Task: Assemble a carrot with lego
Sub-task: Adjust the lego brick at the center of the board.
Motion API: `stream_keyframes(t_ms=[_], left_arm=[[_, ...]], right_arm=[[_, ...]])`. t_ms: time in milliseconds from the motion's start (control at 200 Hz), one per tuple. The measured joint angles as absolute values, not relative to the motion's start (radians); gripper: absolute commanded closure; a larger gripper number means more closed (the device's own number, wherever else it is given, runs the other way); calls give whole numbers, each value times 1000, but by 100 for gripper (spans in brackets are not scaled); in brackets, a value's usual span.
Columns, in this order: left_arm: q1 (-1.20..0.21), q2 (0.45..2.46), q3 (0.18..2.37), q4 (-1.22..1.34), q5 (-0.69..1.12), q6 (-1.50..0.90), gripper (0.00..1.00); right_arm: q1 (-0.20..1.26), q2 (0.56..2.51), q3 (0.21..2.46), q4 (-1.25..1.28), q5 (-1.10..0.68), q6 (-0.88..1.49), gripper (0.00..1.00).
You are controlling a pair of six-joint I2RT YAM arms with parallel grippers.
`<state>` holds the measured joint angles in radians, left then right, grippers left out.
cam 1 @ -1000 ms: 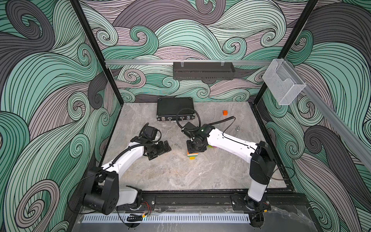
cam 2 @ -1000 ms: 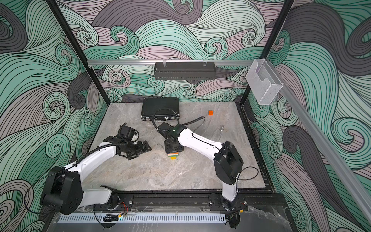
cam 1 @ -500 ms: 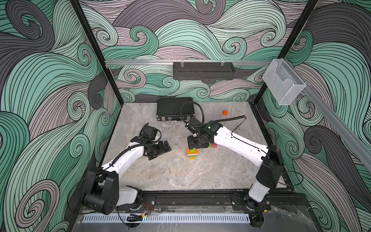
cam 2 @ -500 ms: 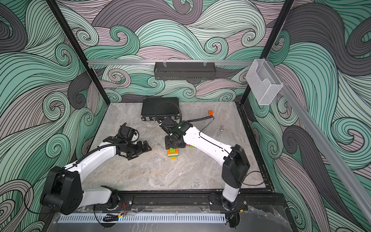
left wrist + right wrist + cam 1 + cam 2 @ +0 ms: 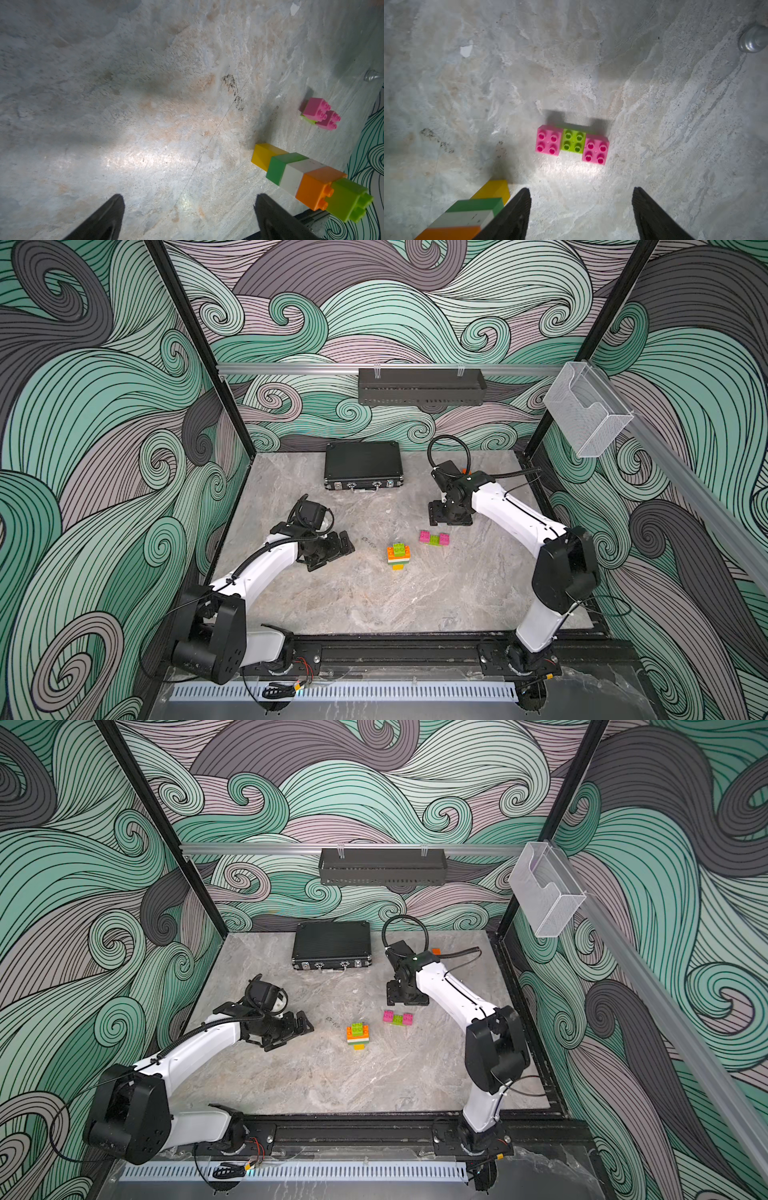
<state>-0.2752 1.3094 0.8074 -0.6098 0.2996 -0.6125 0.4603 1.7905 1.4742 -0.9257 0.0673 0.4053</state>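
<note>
The carrot's lower stack (image 5: 398, 556) (image 5: 358, 1034) stands free mid-table on its yellow tip, with dark green, white, orange and lime bands above; it also shows in the left wrist view (image 5: 307, 178) and the right wrist view (image 5: 473, 214). Just behind and to its right lies a separate lego piece (image 5: 434, 538) (image 5: 398, 1018) (image 5: 572, 143) (image 5: 320, 114), a lime brick carrying two pink bricks, studs up. My right gripper (image 5: 451, 516) (image 5: 407, 996) (image 5: 580, 190) hangs open and empty behind that piece. My left gripper (image 5: 332, 551) (image 5: 286, 1036) (image 5: 188, 197) rests open and empty to the stack's left.
A black briefcase (image 5: 362, 464) (image 5: 331, 944) lies at the back. A lone small orange cube (image 5: 435, 951) sits behind the right arm. A small metal knob (image 5: 752, 40) (image 5: 372, 76) is on the table near the right side. A black shelf (image 5: 419, 385) and a clear bin (image 5: 586, 414) hang on the walls.
My right gripper has opened, let go of the stack and pulled back and to the right, uncovering the pink and lime piece. The left arm has not moved.
</note>
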Motion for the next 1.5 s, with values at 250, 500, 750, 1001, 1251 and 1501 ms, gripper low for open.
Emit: stream_keyframes(t_ms=[250,500,750,1001,1251,1501], left_arm=[[-275,1312,807,-611,299,-612,1],[-275,1312,807,-614,298,-611,1],[-275,1312,807,-616,297,-609,1],[-275,1312,808,-616,297,-609,2],[-275,1312,808,-616,297,-609,1],[-275,1312,808,-616,297,-609,1]], right_arm=[[393,1912,1474,-808,-25,378,23],[385,1985,1444,-721,-107,385,23],[384,1980,1374,-683,-149,408,23],[395,1905,1271,-667,-171,436,23],[410,1779,1179,-633,-180,490,28],[410,1769,1169,-608,-197,509,32]])
